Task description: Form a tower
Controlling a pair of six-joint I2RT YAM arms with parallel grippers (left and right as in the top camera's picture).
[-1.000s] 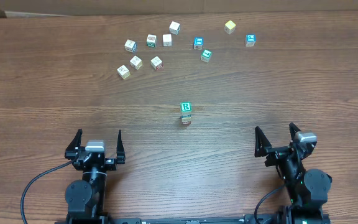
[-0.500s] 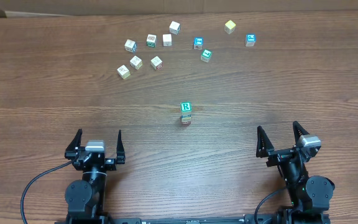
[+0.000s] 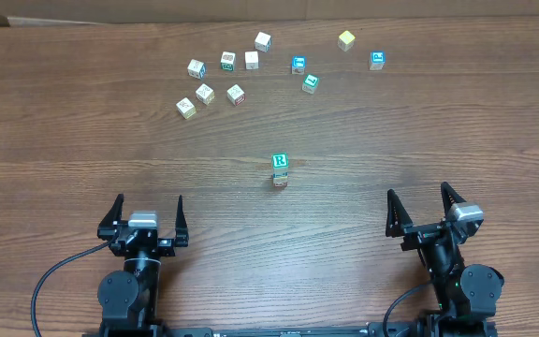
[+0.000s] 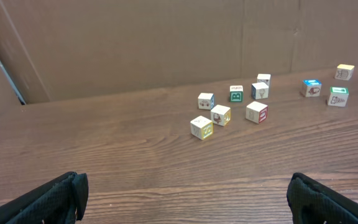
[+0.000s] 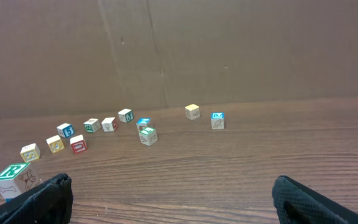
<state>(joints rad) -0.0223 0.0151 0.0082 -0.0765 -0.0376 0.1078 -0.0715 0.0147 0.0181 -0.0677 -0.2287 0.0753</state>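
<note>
Tower (image 3: pixel 280 170) standing alone on the counter (image 3: pixel 82 140).
Left tool (image 3: pixel 148 211) and right tool (image 3: pixel 417 201) both gape wide, empty, well apart from it; loose cubes (image 3: pixel 205 94) lie beyond.

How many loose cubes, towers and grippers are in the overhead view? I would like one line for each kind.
loose cubes: 11
tower: 1
grippers, both open, left gripper and right gripper: 2
Total: 14

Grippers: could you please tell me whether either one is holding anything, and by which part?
Nothing is held. The left gripper and the right gripper are both open and empty, well away from the tower and the loose blocks.
</note>
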